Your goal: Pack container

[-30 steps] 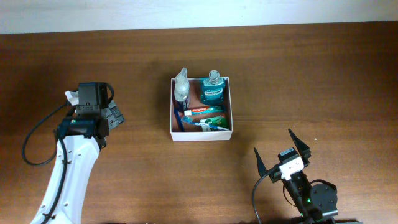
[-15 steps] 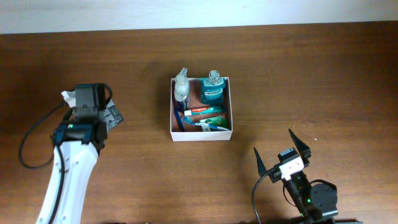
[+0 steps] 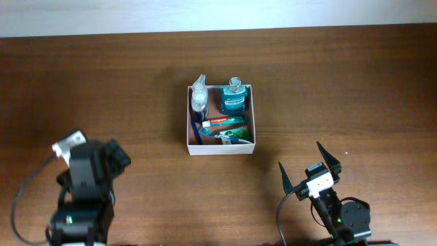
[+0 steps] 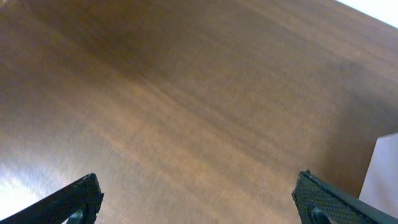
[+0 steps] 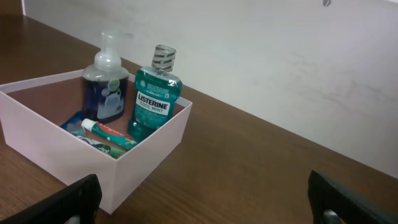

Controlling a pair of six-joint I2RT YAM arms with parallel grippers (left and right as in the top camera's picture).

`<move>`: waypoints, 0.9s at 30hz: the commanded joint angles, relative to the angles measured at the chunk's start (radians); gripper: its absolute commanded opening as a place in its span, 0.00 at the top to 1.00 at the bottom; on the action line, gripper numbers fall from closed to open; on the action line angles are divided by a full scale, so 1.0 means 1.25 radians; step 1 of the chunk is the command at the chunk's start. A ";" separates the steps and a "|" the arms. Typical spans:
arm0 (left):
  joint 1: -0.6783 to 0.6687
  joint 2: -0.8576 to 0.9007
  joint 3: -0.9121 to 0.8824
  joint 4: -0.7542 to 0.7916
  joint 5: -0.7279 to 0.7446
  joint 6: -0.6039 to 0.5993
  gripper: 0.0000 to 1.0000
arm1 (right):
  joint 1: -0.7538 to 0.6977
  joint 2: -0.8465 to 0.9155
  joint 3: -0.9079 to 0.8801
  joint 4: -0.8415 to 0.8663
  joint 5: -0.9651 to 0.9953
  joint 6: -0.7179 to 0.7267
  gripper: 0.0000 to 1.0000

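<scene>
The container (image 3: 220,149), a shallow square box with white walls, stands mid-table. Inside it are a teal mouthwash bottle (image 3: 233,100), a clear pump bottle (image 3: 199,99), a toothpaste tube (image 3: 226,122) and a toothbrush (image 3: 196,130). The right wrist view shows the container (image 5: 152,146) from its corner, with the mouthwash bottle (image 5: 154,99) upright. My right gripper (image 3: 300,156) stands open and empty to the box's front right. My left gripper (image 4: 198,177) hangs open over bare wood. The left arm (image 3: 87,179) is at the front left, far from the box.
The brown wooden table (image 3: 355,82) runs to a white wall (image 5: 298,68) behind. At the right edge of the left wrist view a white patch (image 4: 387,171) shows, perhaps the box's wall.
My left arm has drawn back from beside the box's left side towards the front left of the table. The right arm and the box's contents have not moved.
</scene>
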 commanded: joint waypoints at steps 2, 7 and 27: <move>0.003 -0.125 -0.117 -0.001 -0.014 0.005 0.01 | -0.006 -0.007 -0.004 -0.003 -0.016 -0.003 0.02; 0.017 -0.257 -0.224 0.021 0.000 0.004 0.01 | -0.006 -0.007 -0.004 -0.003 -0.016 -0.003 0.02; 0.078 -0.482 -0.557 0.564 0.144 0.005 0.01 | -0.006 -0.007 -0.004 -0.003 -0.016 -0.003 0.02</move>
